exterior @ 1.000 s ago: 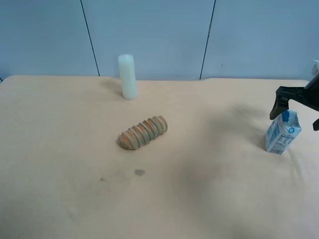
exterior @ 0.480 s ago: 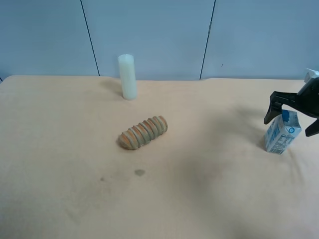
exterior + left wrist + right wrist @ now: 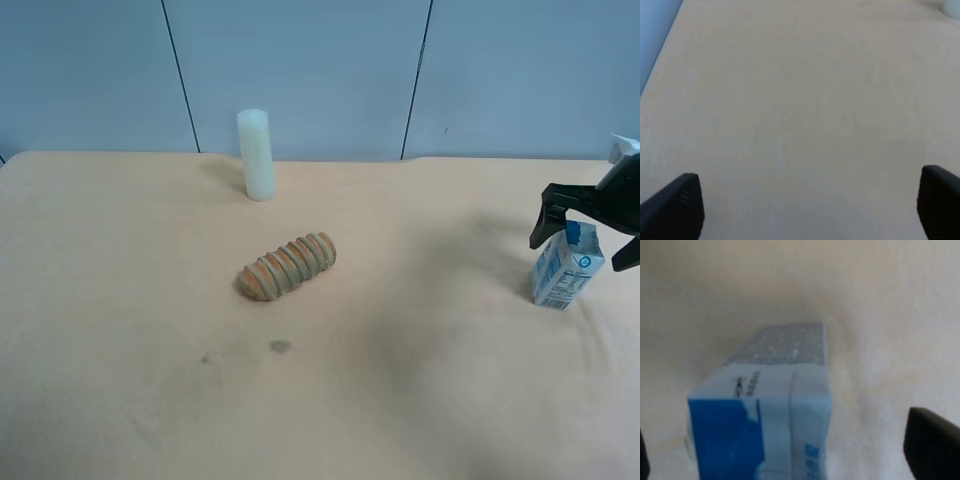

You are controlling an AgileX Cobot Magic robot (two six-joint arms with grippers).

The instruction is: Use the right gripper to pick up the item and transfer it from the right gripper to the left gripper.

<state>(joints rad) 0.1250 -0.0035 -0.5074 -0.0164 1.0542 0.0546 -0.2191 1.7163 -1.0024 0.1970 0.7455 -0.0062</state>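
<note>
The item, a white-and-blue milk carton [image 3: 567, 266], stands upright near the right edge of the beige table [image 3: 400, 380] in the exterior high view. The right gripper [image 3: 587, 238] is open around the carton's top, with one black finger on each side and a gap to both. In the right wrist view the carton [image 3: 765, 420] sits between the fingers [image 3: 932, 445], close to the camera. The left gripper [image 3: 807, 197] is open and empty over bare tablecloth. It is out of the exterior high view.
A ridged brown loaf [image 3: 288, 266] lies near the table's middle. A pale cream cylinder [image 3: 256, 154] stands at the back by the blue wall. A small dark stain [image 3: 280, 346] marks the cloth in front of the loaf.
The right gripper has moved a little leftward in the exterior high view, so its fingers now straddle the carton's top. It has barely moved in the last half second. The carton has not moved.
</note>
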